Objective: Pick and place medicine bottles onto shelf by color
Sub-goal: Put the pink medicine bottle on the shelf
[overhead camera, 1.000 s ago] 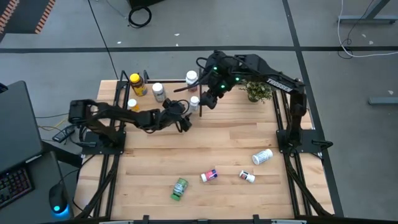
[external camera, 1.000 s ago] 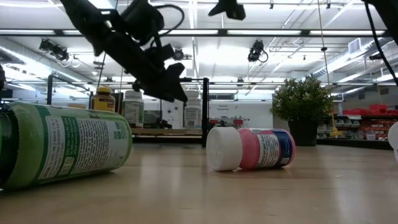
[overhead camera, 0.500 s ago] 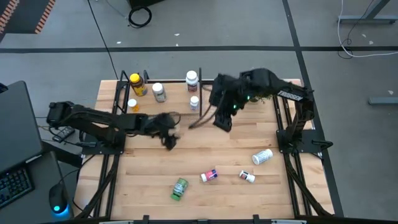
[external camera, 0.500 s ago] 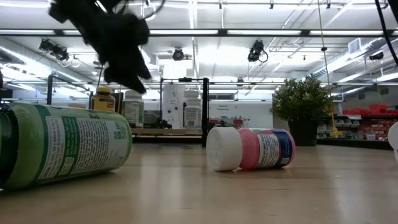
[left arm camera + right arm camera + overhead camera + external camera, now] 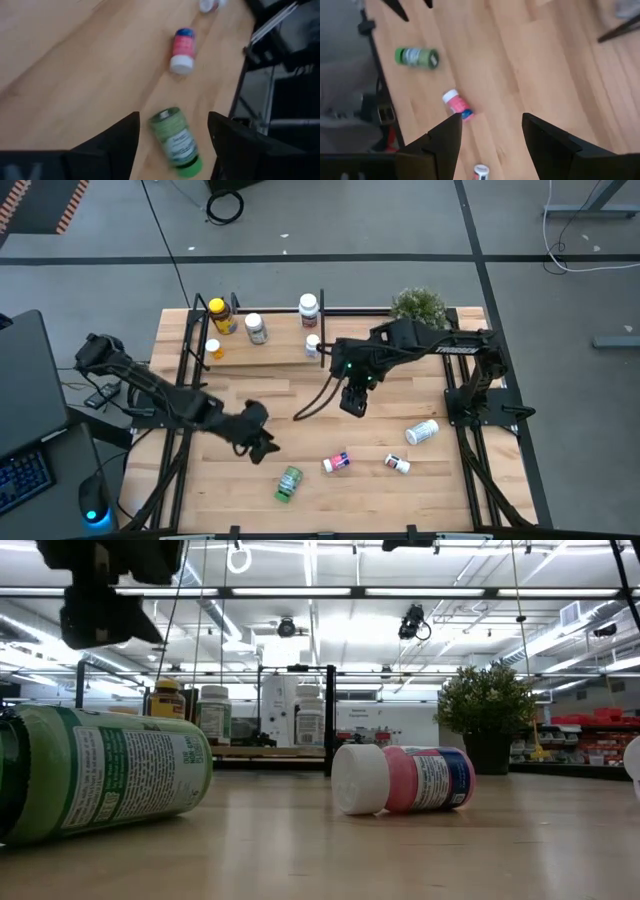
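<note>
Five medicine bottles stand on the shelf (image 5: pixel 270 352) at the table's far left, among them the amber yellow-capped one (image 5: pixel 219 316). Several more lie on their sides near the near edge: a green bottle (image 5: pixel 289 482), a pink-labelled one (image 5: pixel 337 463), a small white one (image 5: pixel 398 464) and a larger white one (image 5: pixel 421 431). My left gripper (image 5: pixel 257 438) hovers open just left of and beyond the green bottle (image 5: pixel 175 141), which shows between its fingers. My right gripper (image 5: pixel 352 396) hangs open over mid-table, beyond the pink bottle (image 5: pixel 456 104).
A small potted plant (image 5: pixel 418 305) stands at the far edge, right of the shelf. Black upright posts (image 5: pixel 322 330) frame the shelf. A loose black cable (image 5: pixel 315 400) trails under the right arm. Bare planks lie between the shelf and the lying bottles.
Both grippers have left the shelf. The left one has swung toward the near edge and come near the green bottle. The right one has pulled back from the shelf's right end toward mid-table. No bottle has moved.
</note>
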Controlling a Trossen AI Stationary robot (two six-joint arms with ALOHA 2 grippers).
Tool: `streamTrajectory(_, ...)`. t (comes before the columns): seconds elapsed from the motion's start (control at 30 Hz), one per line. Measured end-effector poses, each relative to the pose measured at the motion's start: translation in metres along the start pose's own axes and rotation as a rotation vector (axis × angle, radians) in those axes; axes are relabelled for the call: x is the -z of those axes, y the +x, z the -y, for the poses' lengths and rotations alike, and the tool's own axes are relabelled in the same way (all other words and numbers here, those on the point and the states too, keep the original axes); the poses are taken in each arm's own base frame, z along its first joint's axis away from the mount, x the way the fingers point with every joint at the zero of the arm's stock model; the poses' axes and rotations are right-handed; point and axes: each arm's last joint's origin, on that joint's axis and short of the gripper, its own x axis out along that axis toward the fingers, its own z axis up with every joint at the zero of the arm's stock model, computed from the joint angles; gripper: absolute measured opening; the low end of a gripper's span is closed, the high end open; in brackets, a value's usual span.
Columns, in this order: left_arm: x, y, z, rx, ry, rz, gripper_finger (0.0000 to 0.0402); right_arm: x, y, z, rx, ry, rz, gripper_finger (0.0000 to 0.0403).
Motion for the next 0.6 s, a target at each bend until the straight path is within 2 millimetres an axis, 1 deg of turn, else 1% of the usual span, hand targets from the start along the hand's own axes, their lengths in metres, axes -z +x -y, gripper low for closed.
streamTrajectory(0.1,0.014,0.005,0.012,0.035,0.002,0.082,0.0238,0.006,0.006,-0.009,-0.020,-0.118,-0.027,0.0216)
streamTrajectory(0.2,0.023,0.012,0.017,0.042,0.028,0.119,0.0238,0.016,0.021,-0.021,-0.028,-0.262,-0.067,0.0216)
streamTrajectory(0.3,0.025,0.018,0.018,0.032,0.030,0.119,0.0237,0.027,0.044,-0.033,-0.048,-0.359,-0.099,0.0216)
streamTrajectory(0.47,0.021,0.018,0.034,0.057,0.088,0.130,0.0237,0.038,0.090,-0.052,-0.133,-0.456,-0.023,0.0216)
streamTrajectory(0.53,0.020,0.018,0.038,0.044,0.120,0.127,0.0237,0.042,0.104,-0.055,-0.128,-0.502,0.020,0.0216)
streamTrajectory(0.6,0.018,0.017,0.040,0.028,0.128,0.131,0.0237,0.048,0.117,-0.054,-0.110,-0.524,0.016,0.0216)
